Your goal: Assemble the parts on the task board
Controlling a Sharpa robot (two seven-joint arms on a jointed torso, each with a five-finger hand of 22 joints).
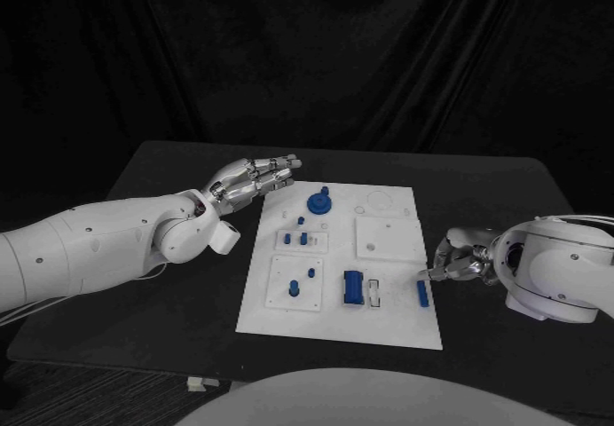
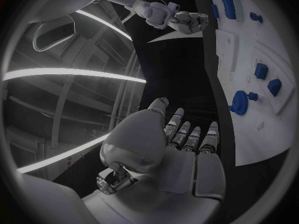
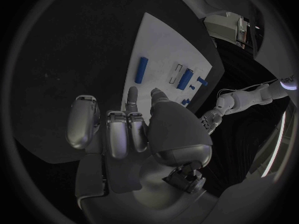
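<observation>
At the right edge of the task board (image 1: 384, 333), my right hand (image 1: 458, 262) hovers just beside a small blue bar (image 1: 423, 295) that lies flat near the board's near-right corner. From the right wrist view, the fingers (image 3: 112, 129) look curled in together with nothing between them, and their tips stop short of the bar; I see no contact.

I judge the bar to be a light, rigid plastic piece, smooth enough to slip if pinched at an end. I would take it across its middle, on the two long sides, with thumb opposing a finger, and lift it straight so it does not skate on the white plate.

Beside it, a thicker blue block (image 1: 350, 288) stands next to a narrow slot (image 1: 373, 294), apart from the bar. Toward the far end, a round blue knob (image 1: 320, 204) sits on the board, with small blue pegs (image 1: 302, 238) on the plates between. All of these look stiff and small; none looks fragile, though the pegs are too small for me to say whether they are seated.

My left hand (image 1: 256, 182) is raised off the board's far-left corner, palm toward the board, fingers (image 2: 190, 137) extended side by side and holding nothing. In the left wrist view it hangs near the knob without touching it.
</observation>
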